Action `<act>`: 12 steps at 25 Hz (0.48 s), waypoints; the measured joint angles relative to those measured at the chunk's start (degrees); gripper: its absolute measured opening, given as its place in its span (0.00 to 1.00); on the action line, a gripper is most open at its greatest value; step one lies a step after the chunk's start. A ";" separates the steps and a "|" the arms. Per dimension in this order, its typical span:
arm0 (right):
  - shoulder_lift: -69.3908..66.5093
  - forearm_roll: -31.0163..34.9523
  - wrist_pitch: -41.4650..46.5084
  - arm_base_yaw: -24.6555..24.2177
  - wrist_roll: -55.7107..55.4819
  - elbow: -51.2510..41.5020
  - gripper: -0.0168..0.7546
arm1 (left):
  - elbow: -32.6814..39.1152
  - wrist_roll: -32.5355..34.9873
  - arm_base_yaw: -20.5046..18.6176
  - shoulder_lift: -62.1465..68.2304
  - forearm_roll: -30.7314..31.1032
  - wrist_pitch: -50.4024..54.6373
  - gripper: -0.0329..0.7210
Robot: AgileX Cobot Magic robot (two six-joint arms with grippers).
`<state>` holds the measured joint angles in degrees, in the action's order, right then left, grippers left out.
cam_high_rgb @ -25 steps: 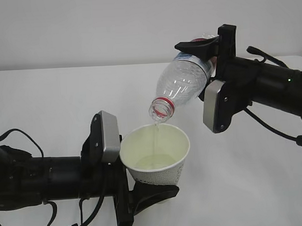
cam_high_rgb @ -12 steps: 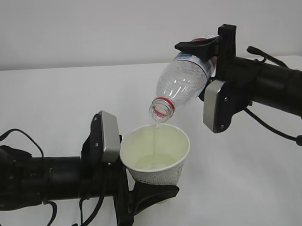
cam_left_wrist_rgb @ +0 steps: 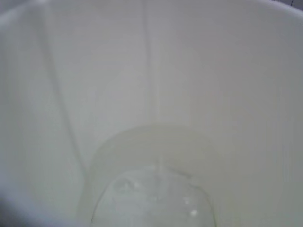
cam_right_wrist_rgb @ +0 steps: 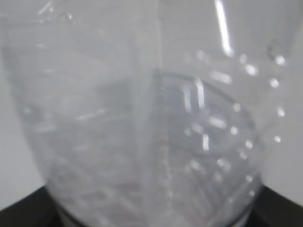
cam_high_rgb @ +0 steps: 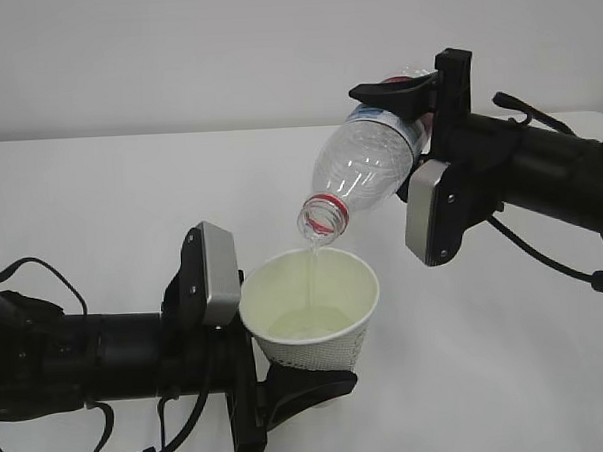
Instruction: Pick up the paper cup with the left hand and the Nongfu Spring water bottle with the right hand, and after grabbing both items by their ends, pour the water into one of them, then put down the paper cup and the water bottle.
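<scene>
The paper cup (cam_high_rgb: 310,306) stands upright above the table, and my left gripper (cam_high_rgb: 306,374) is shut on its lower end. My right gripper (cam_high_rgb: 404,116) is shut on the bottom end of the Nongfu Spring water bottle (cam_high_rgb: 364,168). The bottle is tilted neck-down, its open mouth just above the cup's rim. A thin stream of water (cam_high_rgb: 311,264) falls into the cup, where some has pooled (cam_high_rgb: 304,326). The left wrist view is filled by the cup's cream inside (cam_left_wrist_rgb: 189,85) with water at the bottom (cam_left_wrist_rgb: 151,198). The clear ribbed bottle (cam_right_wrist_rgb: 142,118) fills the right wrist view.
The white table (cam_high_rgb: 100,195) stretches under both arms and meets a pale wall at the back. Black cables (cam_high_rgb: 44,277) (cam_high_rgb: 543,255) loop beside the left arm, and more run along the right arm.
</scene>
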<state>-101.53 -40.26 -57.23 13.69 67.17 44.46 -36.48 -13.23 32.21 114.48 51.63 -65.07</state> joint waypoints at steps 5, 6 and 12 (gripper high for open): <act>0.00 0.00 0.00 0.00 0.00 0.00 0.66 | 0.00 0.00 0.00 0.00 0.00 0.00 0.72; 0.00 0.00 0.00 0.00 0.00 0.00 0.66 | 0.00 0.00 0.00 0.00 0.00 0.00 0.72; 0.00 0.00 -0.09 0.00 0.00 0.00 0.66 | 0.00 0.00 0.00 0.00 0.00 0.10 0.72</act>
<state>-101.53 -40.26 -57.32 13.69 67.17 44.46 -36.48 -13.23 32.21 114.48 51.63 -64.97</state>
